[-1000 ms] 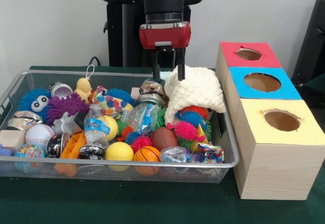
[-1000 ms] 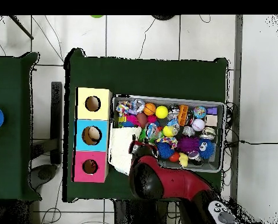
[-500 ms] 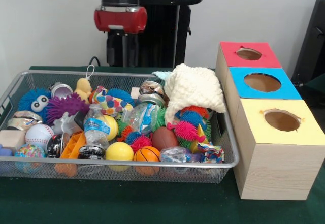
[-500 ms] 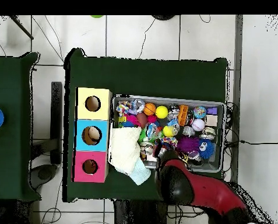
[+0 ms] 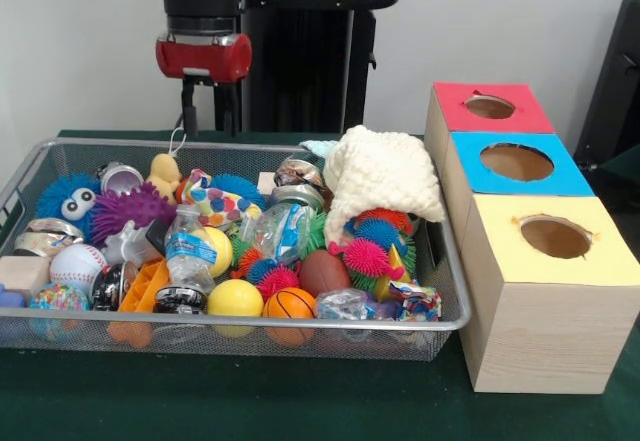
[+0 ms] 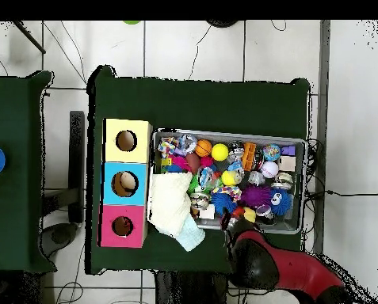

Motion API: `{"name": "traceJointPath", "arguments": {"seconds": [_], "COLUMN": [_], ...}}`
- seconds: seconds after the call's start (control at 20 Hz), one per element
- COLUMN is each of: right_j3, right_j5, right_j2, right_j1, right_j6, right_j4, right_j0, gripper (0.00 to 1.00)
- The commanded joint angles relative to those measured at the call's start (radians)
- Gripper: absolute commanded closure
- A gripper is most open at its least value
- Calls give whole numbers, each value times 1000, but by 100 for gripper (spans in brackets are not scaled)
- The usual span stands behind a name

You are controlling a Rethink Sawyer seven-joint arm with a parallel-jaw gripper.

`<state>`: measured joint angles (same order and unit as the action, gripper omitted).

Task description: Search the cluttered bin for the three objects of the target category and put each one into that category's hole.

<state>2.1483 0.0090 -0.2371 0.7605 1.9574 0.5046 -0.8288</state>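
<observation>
the gripper (image 5: pixel 207 111) hangs released and empty above the wire bin's (image 5: pixel 300 339) far rim, near the yellow duck (image 5: pixel 164 172), well apart from the cream knitted cloth (image 5: pixel 383 176).

Two cameras, one scene: a low front view and a straight-down overhead.

Your front camera sits close and low across the desk (image 5: pixel 300 406), facing the wire bin (image 5: pixel 250 329) side-on with the three-hole box (image 5: pixel 535 291) at its right. Your overhead camera hangs high and looks straight down, taking in the whole desk (image 6: pixel 200 99) and tiled floor (image 6: pixel 192 47) around it, turned half round. You see the bin (image 6: pixel 296 142) and box (image 6: pixel 105 182) in both.
</observation>
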Motion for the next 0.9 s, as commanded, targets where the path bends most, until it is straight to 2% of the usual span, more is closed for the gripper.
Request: {"name": "traceJointPath", "arguments": {"seconds": [0.05,0.45,0.7,0.9], "right_j3": [-73,-91,-85,-88], "right_j5": [-12,-36,-18,23], "right_j2": [-92,-84,-94,-129], "right_j1": [-154,-203,-183,-142], "right_j6": [-38,-8,-8,-21], "right_j4": [136,219,233,226], "right_j0": [-32,-44,-53,-70], "gripper": [0,0,0,0]}}
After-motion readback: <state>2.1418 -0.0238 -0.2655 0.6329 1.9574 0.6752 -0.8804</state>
